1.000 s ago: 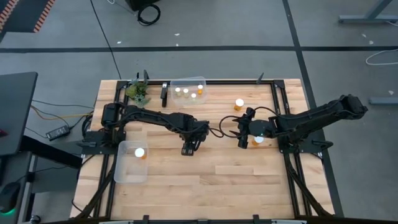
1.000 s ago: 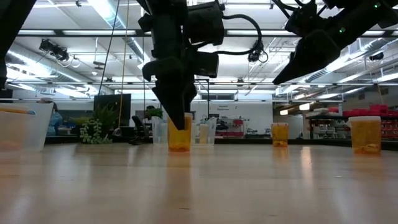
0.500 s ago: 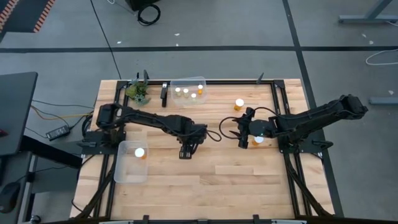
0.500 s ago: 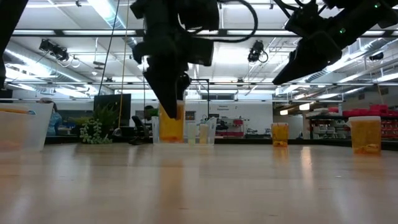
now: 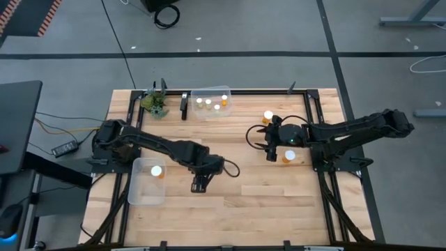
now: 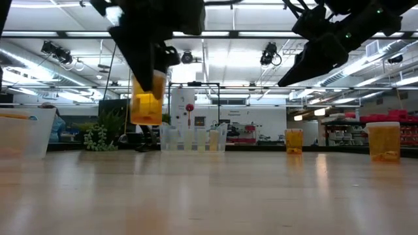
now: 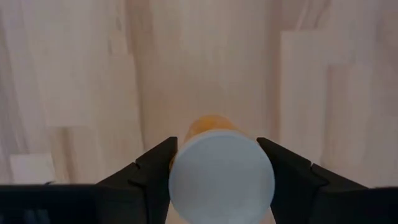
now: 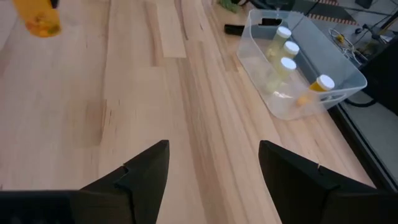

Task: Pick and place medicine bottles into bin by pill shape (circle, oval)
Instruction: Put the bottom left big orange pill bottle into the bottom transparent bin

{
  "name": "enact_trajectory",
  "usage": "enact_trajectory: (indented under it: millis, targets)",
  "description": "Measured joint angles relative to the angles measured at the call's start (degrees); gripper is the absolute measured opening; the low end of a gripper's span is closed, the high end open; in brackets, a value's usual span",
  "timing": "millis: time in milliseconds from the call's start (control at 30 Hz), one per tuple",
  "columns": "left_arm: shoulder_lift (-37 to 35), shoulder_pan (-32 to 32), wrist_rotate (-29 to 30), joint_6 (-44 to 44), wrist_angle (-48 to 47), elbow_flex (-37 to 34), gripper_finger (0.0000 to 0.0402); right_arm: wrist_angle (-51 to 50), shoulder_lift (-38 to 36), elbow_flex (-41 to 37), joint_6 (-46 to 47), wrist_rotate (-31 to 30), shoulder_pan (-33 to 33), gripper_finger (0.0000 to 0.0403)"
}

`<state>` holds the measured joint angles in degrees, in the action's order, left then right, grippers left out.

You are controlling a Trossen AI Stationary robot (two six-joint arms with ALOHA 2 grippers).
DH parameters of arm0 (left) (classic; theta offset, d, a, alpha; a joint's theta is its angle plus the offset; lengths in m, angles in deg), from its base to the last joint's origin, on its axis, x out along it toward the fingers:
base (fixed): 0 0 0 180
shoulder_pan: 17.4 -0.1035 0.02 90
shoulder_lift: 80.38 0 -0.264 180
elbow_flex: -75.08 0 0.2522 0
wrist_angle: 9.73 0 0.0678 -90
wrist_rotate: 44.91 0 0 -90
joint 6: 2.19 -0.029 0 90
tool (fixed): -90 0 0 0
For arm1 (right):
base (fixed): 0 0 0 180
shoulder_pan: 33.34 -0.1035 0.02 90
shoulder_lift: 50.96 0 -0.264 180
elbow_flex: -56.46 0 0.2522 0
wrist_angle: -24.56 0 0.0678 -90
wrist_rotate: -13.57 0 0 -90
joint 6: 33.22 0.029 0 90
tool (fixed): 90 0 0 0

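My left gripper (image 5: 198,185) is shut on an amber medicine bottle (image 6: 145,108) with a white cap (image 7: 221,179), above the table's middle and toward its near side. My right gripper (image 5: 270,144) is open and empty at the table's right middle; its fingers show spread in the right wrist view (image 8: 214,180). Two more bottles stand upright on the table: one (image 5: 268,115) on its far side and one (image 5: 289,155) on its near side. A clear bin (image 5: 211,102) at the far edge holds four bottles. A second clear bin (image 5: 146,189) at the near left holds one bottle (image 5: 157,170). My left gripper pinches the bottle between its two fingers (image 7: 152,171) at its capped upper end (image 7: 180,163), one finger on each side. The fingers come from above, pointing down. The bottle hangs upright below them, its bottom (image 6: 145,121) lifted clear of the table.
A small green plant (image 5: 155,103) and a dark block (image 5: 184,106) stand by the far bin. Black frame rails run along the table's left, right and far edges. Bare wood lies between the near-left bin and my left gripper.
My left gripper has lifted the bottle off the table and carried it toward the near and left edges; the bottle stays upright and now hangs clear. My right gripper has hardly moved.
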<state>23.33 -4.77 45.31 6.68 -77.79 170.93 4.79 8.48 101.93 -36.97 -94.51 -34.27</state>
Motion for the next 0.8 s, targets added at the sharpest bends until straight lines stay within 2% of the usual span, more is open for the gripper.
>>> enact_trajectory:
  millis: [267,800]
  targets:
    - [-2.0,4.4,0.9,4.7,-4.8,0.0,0.0209,0.9,0.0,0.0,0.1,2.4,2.1,0.0255]
    - [-8.6,13.0,11.0,15.7,-12.6,0.0,0.0212,0.1,0.0,0.0,2.7,3.2,2.1,0.0255]
